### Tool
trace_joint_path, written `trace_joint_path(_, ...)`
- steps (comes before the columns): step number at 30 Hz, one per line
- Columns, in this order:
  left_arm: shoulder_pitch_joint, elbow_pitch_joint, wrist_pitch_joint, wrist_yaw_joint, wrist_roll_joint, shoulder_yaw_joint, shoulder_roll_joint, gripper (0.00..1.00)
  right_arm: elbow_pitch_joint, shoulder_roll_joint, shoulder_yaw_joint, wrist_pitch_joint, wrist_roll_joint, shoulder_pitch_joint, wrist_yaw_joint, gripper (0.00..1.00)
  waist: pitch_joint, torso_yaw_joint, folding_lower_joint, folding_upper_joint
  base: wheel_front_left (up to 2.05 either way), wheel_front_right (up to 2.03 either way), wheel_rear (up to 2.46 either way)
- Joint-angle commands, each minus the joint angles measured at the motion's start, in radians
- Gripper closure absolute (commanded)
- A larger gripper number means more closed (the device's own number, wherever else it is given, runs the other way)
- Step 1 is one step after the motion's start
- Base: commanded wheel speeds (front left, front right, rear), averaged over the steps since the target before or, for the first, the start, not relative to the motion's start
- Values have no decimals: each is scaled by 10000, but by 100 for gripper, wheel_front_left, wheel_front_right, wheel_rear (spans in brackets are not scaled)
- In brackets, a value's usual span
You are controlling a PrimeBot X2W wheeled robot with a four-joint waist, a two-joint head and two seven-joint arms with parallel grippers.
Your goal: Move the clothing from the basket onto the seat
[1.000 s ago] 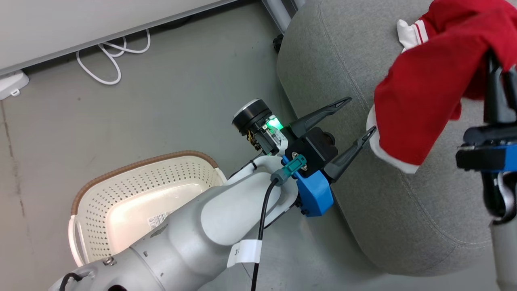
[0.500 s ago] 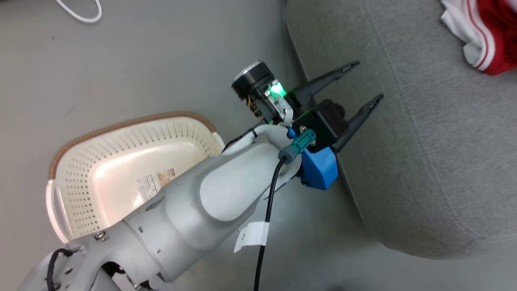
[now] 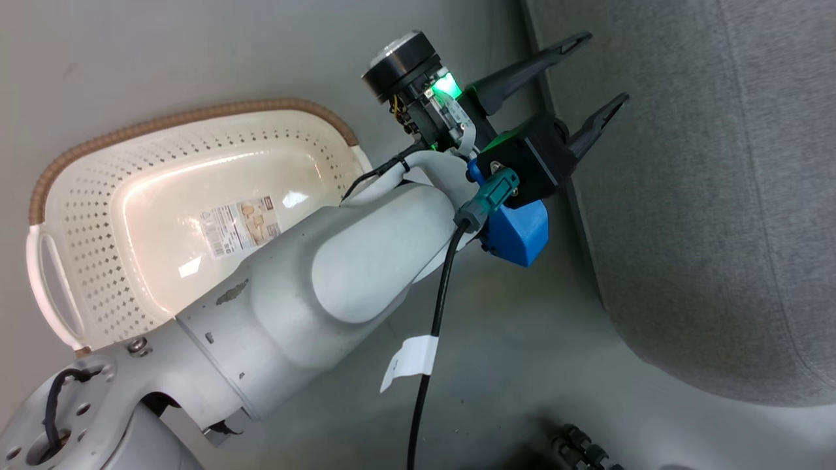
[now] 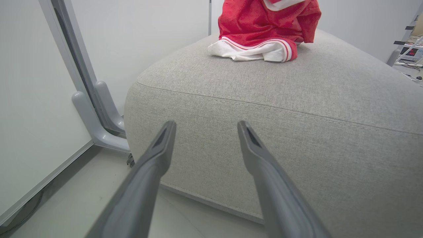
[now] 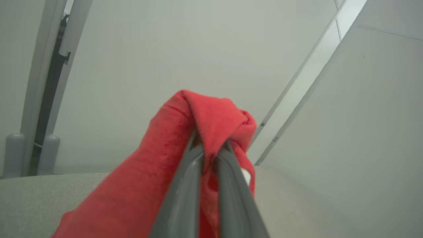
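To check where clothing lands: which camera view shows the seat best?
The left wrist view: the seat shows its rounded corner, seam and top, with clothing resting there. The head view gives one side from above; the right wrist view, a grey strip behind clothing.

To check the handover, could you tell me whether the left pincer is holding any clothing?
No, the left pincer stands open before the seat, with nothing between its fingers.

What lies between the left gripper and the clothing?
Bare seat fabric and its seam separate left gripper from clothing, per the left wrist view.
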Motion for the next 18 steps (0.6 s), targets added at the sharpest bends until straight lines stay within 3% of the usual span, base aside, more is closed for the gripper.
trace_joint_path(1, -171, -48, 4, 40, 71, -22, 88, 0, 232, 65, 36, -34, -303, 377, 1, 100, 282, 71, -2, 0, 0, 0, 0)
trace_joint_path(8, -273, -132, -27, 164, 35, 88, 343, 0, 1051, 690, -23, -32, -532, 899, 1, 100, 436, 24, -2, 0, 0, 0, 0)
trace_joint_path(16, -231, -202, -47, 242, -24, 69, 419, 0, 1716, 923, 182, -34, -363, 974, 1, 100, 335, 43, -2, 0, 0, 0, 0)
trace_joint_path(17, -190, -200, -57, 251, -38, 68, 418, 0, 1633, 917, 177, -34, -332, 983, 1, 62, 286, 43, -2, 0, 0, 0, 0)
trace_joint_path(18, -153, -204, -67, 255, -37, 66, 408, 0, 1563, 924, 174, -34, -281, 1032, 1, 5, 240, 42, -2, 0, 0, 0, 0)
